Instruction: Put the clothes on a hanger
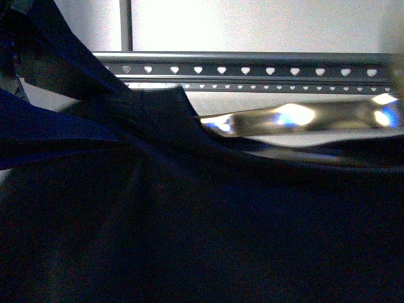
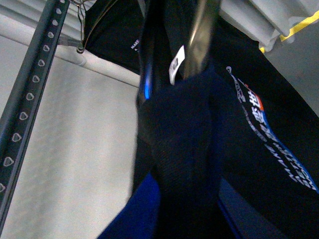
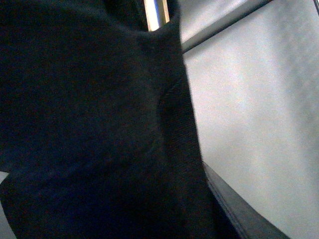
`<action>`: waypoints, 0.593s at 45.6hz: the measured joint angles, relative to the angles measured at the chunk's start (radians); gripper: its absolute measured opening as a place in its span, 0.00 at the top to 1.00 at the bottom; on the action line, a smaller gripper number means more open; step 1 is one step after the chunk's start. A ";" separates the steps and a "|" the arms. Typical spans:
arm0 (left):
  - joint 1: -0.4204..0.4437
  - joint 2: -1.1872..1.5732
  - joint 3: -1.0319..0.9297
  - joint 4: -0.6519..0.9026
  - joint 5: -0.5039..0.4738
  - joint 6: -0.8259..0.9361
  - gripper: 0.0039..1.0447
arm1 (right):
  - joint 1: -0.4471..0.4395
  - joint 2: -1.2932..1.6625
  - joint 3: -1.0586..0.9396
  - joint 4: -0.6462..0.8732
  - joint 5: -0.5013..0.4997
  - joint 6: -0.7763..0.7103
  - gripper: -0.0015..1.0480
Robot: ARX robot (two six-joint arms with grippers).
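Observation:
The black long-sleeved T-shirt [image 1: 189, 221] fills the lower front view, held up close to the camera. Behind it are the shiny metal hanger and the grey rack's strips with heart-shaped holes [image 1: 252, 71]. In the left wrist view the shirt [image 2: 184, 149] hangs over the hanger [image 2: 202, 35]; its blue, red and white print [image 2: 271, 134] and a white label [image 2: 175, 63] show. My left gripper [image 2: 182, 219] is shut on the shirt, its blue fingers [image 2: 134, 214] half hidden by cloth. In the right wrist view black cloth [image 3: 89, 129] hides my right gripper, which is shut on it.
A punched grey strip [image 2: 30, 99] of the rack runs along one side of the left wrist view, with a pale wall behind. A grey bar [image 3: 239, 214] and a bit of the shiny hanger [image 3: 155, 14] show in the right wrist view. A yellow line [image 2: 299, 27] marks the far floor.

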 joint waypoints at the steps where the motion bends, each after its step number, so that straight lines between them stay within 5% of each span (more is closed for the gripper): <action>1: 0.000 -0.001 0.000 0.000 0.000 0.000 0.75 | 0.000 0.001 -0.001 0.000 -0.001 0.005 0.80; 9: 0.000 -0.001 0.000 0.001 0.005 -0.002 0.53 | -0.013 0.044 -0.006 0.017 0.016 0.010 0.91; 27: 0.000 -0.003 0.000 0.002 0.006 -0.002 0.04 | -0.042 0.303 -0.025 0.270 0.142 0.188 0.93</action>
